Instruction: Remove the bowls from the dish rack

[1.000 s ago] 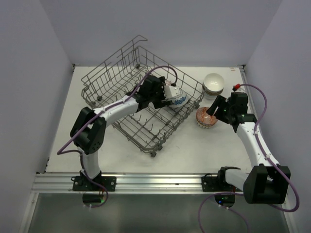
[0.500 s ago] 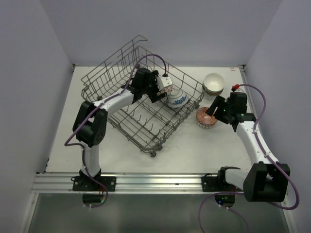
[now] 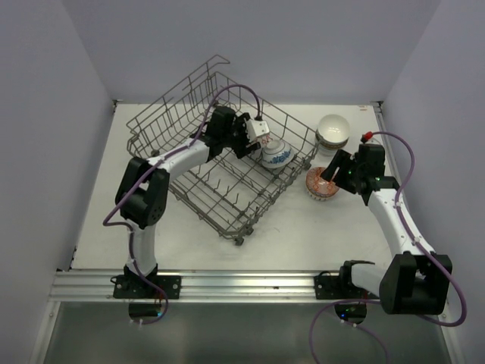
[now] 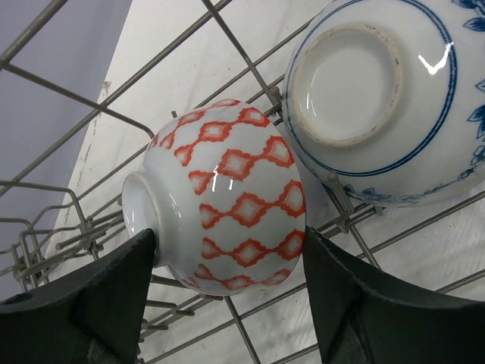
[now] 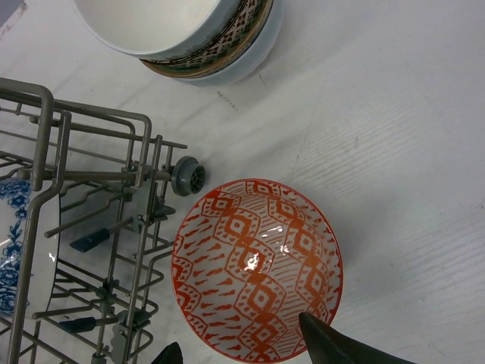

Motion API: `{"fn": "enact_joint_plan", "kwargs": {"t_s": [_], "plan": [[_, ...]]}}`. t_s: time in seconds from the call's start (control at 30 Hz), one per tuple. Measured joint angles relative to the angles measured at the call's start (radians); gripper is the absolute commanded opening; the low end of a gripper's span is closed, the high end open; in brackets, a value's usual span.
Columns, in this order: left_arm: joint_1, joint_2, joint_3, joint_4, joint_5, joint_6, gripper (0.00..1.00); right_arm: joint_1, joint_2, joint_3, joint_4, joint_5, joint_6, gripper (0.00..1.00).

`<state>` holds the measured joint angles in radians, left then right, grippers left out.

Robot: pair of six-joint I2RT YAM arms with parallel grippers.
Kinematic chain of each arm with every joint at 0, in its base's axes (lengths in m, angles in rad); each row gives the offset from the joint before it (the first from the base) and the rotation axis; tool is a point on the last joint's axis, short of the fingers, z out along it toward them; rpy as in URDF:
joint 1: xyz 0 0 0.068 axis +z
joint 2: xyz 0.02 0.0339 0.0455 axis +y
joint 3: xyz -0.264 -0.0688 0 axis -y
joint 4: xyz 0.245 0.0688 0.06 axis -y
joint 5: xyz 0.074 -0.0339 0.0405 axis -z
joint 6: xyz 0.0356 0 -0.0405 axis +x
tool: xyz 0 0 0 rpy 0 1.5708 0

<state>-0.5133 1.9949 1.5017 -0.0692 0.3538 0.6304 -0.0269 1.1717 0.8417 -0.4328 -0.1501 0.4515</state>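
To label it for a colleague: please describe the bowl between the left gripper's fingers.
Find the grey wire dish rack on the table. Near its right corner two bowls lie side by side: it is the white bowl with red diamonds, not the blue-patterned bowl.

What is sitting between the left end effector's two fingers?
A red-diamond bowl on its side in the dish rack, shown in the left wrist view; grip unclear.

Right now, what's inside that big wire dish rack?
Two tipped bowls: a red-diamond bowl between the fingers of the left gripper and a blue-patterned bowl beside it. The arm covers part of the dish rack, hiding anything beneath.
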Motion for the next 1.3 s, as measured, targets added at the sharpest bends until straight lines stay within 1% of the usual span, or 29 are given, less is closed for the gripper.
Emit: {"fn": "enact_joint_plan", "kwargs": {"t_s": [0.07, 0.1, 0.17, 0.2, 0.37, 0.47, 0.53, 0.6, 0.83, 1.0, 1.17, 1.3], "plan": [[0.0, 0.002, 0.008, 0.0, 0.006, 0.001, 0.63, 0.0, 0.0, 0.0, 0.0, 0.0, 0.0, 0.67], [0.0, 0.002, 0.012, -0.001, 0.008, 0.002, 0.57, 0.0, 0.0, 0.0, 0.0, 0.0, 0.0, 0.67], [-0.002, 0.002, 0.015, 0.0, 0.007, 0.002, 0.54, 0.0, 0.0, 0.0, 0.0, 0.0, 0.0, 0.67], [-0.002, 0.002, 0.015, 0.001, 0.007, 0.003, 0.49, 0.0, 0.0, 0.0, 0.0, 0.0, 0.0, 0.67], [-0.006, -0.003, 0.015, -0.003, -0.001, 0.0, 0.45, 0.0, 0.0, 0.0, 0.0, 0.0, 0.0, 0.67], [-0.012, -0.008, 0.015, -0.011, -0.019, -0.002, 0.39, 0.0, -0.001, 0.0, 0.0, 0.0, 0.0, 0.67], [-0.018, -0.012, 0.015, -0.018, -0.037, -0.006, 0.38, 0.0, -0.002, 0.0, 0.0, 0.0, 0.0, 0.67], [-0.025, -0.019, 0.009, -0.018, -0.056, -0.009, 0.34, 0.0, -0.004, 0.0, 0.0, 0.0, 0.0, 0.67], [-0.053, -0.084, -0.047, 0.001, -0.121, -0.02, 0.32, 0.0, -0.016, 0.0, 0.0, 0.0, 0.0, 0.67], [-0.087, -0.131, -0.051, 0.008, -0.181, -0.02, 0.31, 0.0, -0.027, -0.002, 0.0, 0.0, 0.0, 0.68], [-0.125, -0.188, -0.062, 0.016, -0.246, -0.022, 0.35, 0.0, -0.058, -0.005, -0.001, 0.002, -0.002, 0.68], [-0.136, -0.269, -0.114, 0.032, -0.254, -0.064, 0.36, 0.0, -0.101, -0.005, 0.0, 0.004, -0.005, 0.68]]}}
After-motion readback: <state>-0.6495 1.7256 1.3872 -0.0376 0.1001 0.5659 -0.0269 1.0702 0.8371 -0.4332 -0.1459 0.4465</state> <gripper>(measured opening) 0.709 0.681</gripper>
